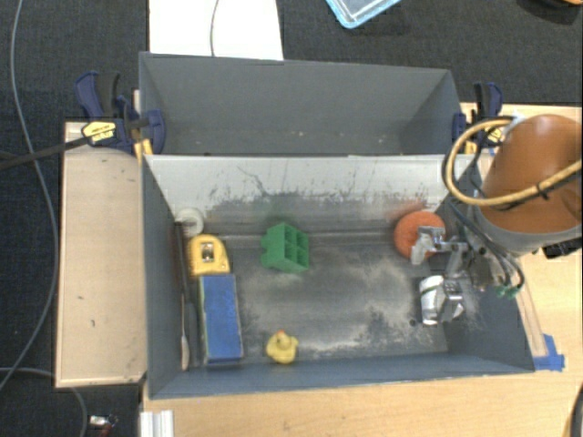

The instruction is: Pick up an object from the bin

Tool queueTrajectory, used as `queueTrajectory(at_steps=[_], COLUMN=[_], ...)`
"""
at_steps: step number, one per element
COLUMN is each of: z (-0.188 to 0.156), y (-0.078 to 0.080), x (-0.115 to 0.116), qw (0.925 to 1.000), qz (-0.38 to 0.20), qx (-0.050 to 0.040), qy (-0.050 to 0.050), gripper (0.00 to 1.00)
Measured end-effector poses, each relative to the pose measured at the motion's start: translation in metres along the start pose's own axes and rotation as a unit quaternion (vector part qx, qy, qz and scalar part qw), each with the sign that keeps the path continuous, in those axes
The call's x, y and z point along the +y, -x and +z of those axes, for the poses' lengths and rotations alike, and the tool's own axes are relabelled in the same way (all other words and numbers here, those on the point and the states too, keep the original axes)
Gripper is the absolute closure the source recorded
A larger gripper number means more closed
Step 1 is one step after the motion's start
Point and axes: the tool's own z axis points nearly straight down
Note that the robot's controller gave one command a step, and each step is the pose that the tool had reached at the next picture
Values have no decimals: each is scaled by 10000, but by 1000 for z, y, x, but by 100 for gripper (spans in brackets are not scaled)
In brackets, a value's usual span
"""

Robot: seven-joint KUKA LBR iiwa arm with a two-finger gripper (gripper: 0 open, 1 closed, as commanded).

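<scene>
Pincer (434,305) near orange ball (412,229)

Soft light comes from above. Beyond the gripper (435,309) the bin's back wall (301,178) glares pale; the side wall (496,335) beneath it lies shaded.

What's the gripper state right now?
Gripper: cannot be told. It sits at the bin's right end, beside the orange ball.

Green studded brick (285,247), long blue block (221,318), small yellow toy (281,347) near it.
</scene>
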Motion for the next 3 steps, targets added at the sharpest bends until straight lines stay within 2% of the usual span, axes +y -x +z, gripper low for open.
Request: queueTrajectory(at_steps=[1, 2, 3], z=[-4, 63, 81], y=[2, 14, 32], x=[0, -42, -71], qw=[10000, 9972, 9859], qz=[-17, -749, -1670], qx=[-40, -56, -97], qy=[-6, -14, -30], gripper=[0, 0, 0])
